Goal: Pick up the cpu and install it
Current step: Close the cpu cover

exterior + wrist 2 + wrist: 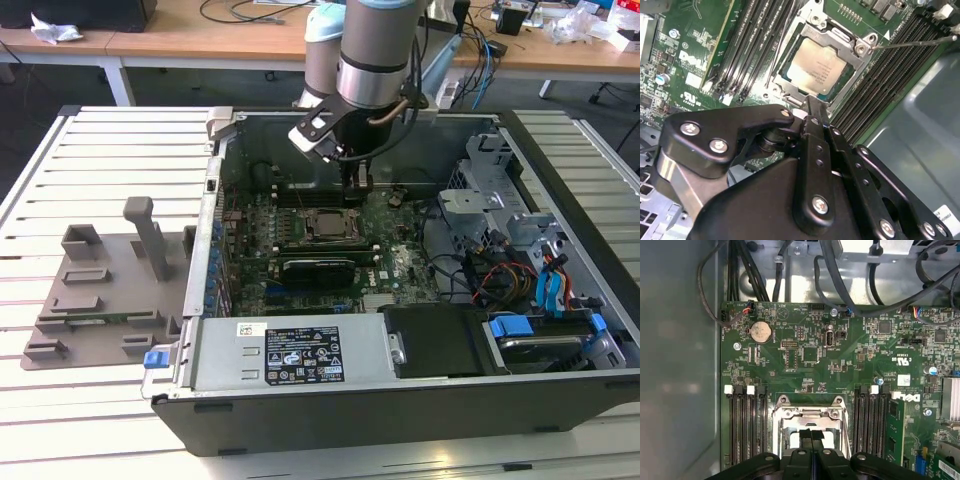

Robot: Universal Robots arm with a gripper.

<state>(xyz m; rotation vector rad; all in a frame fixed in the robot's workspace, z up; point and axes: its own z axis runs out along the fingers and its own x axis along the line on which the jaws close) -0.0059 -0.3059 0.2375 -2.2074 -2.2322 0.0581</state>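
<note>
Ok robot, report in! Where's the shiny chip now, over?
Gripper shut, empty, above the socket. Cpu lying flat in that socket. Nothing lying on top of it.

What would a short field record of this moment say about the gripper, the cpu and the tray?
gripper: inside the open computer case, low over the socket's edge
fingers: closed together, nothing between them
cpu: lying flat in the motherboard socket, silvery top up
contact: cannot tell whether the fingers touch the cpu
grey tray: outside the case, on the exterior view's left, on the slatted table
</note>
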